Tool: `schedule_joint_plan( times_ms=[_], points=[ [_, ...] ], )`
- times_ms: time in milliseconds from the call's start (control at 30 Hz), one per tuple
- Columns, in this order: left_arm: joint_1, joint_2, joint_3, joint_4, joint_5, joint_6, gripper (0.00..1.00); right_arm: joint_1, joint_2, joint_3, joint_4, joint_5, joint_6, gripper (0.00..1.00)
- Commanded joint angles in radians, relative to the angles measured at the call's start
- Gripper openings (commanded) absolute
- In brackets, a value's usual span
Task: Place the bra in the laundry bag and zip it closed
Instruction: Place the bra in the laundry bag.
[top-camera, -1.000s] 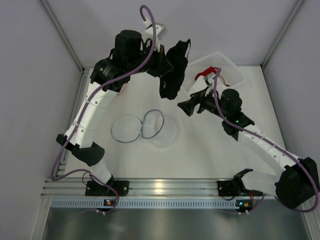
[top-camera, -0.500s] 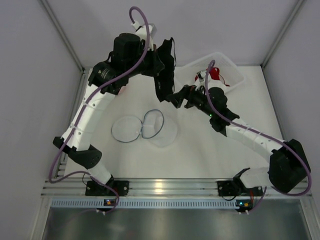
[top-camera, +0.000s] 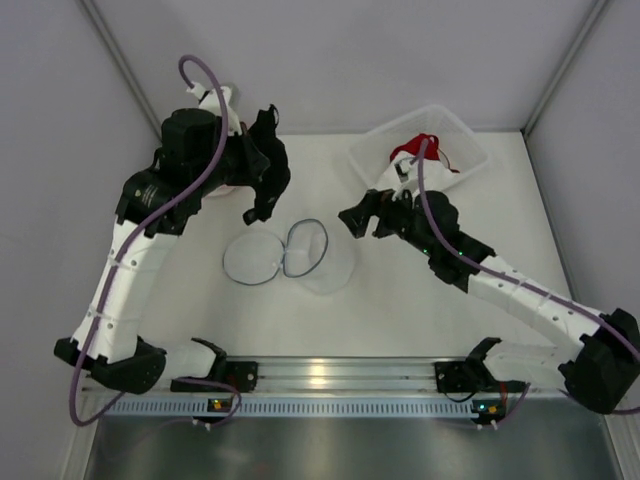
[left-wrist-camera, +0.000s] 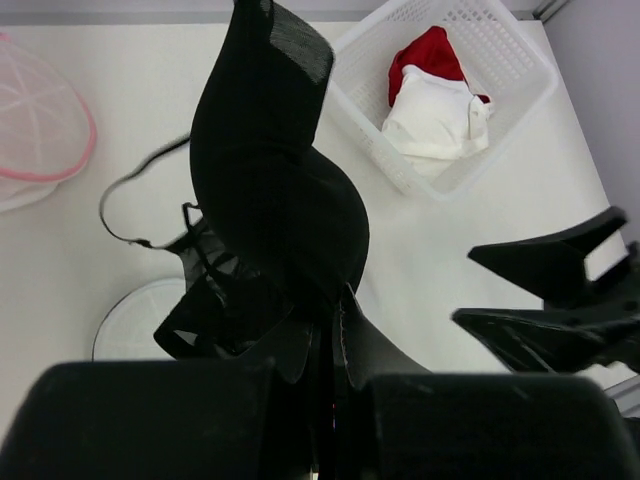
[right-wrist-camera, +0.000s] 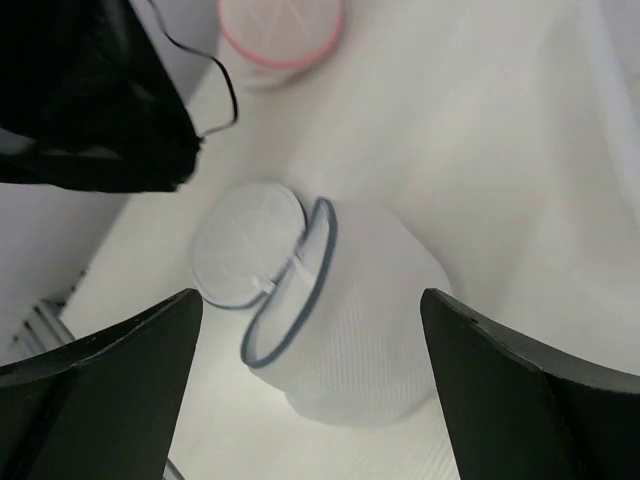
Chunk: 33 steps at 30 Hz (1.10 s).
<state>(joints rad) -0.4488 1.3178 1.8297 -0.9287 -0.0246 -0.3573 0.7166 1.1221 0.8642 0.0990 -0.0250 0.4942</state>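
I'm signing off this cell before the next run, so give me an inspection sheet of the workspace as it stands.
Surface: white table, no marks seen.
Job's things: black bra hanging from the left gripper, off the table; white laundry bag unzipped, its round flap lying open beside it.
Clutter: white basket holding red and white garments, far right; pink-rimmed mesh bag, far left.
Grippers: left gripper shut on the bra; right gripper open, empty, near the bag.
Cables: purple cable looping above the left arm; another along the right arm.
Surroundings: grey walls; metal rail at the near edge.
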Motion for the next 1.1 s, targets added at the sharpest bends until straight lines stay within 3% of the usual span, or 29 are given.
schedule_joint_plan(
  times_ms=[0,167,267,400,433,500,567,867,1067],
  points=[
    [-0.001,-0.091,-0.059,0.027,-0.038,-0.032,0.0,0.087,0.119,0.079,-0.14,0.143,-0.005,0.91],
    [-0.001,-0.134,-0.147,0.03,-0.06,-0.051,0.0,0.194,0.335,0.255,-0.292,0.287,-0.065,0.9],
    [0.001,-0.164,-0.196,0.03,-0.051,-0.045,0.0,0.202,0.405,0.295,-0.295,0.283,-0.051,0.82],
    [0.001,-0.216,-0.24,0.031,-0.087,-0.042,0.0,0.204,0.456,0.306,-0.297,0.335,-0.045,0.53],
    [0.002,-0.222,-0.247,0.036,-0.087,-0.045,0.0,0.204,0.461,0.309,-0.298,0.341,-0.046,0.35],
    [0.002,-0.252,-0.288,0.083,-0.049,-0.061,0.0,0.204,0.469,0.318,-0.311,0.361,-0.051,0.1],
    [0.002,-0.29,-0.348,0.134,-0.005,-0.086,0.0,0.205,0.458,0.315,-0.305,0.375,-0.052,0.0],
    [-0.001,-0.283,-0.464,0.341,0.221,-0.143,0.0,0.195,0.3,0.103,-0.108,0.398,0.061,0.0],
    [0.001,-0.293,-0.568,0.416,0.252,-0.126,0.0,0.161,0.266,0.069,-0.094,0.386,0.102,0.0]
  ],
)
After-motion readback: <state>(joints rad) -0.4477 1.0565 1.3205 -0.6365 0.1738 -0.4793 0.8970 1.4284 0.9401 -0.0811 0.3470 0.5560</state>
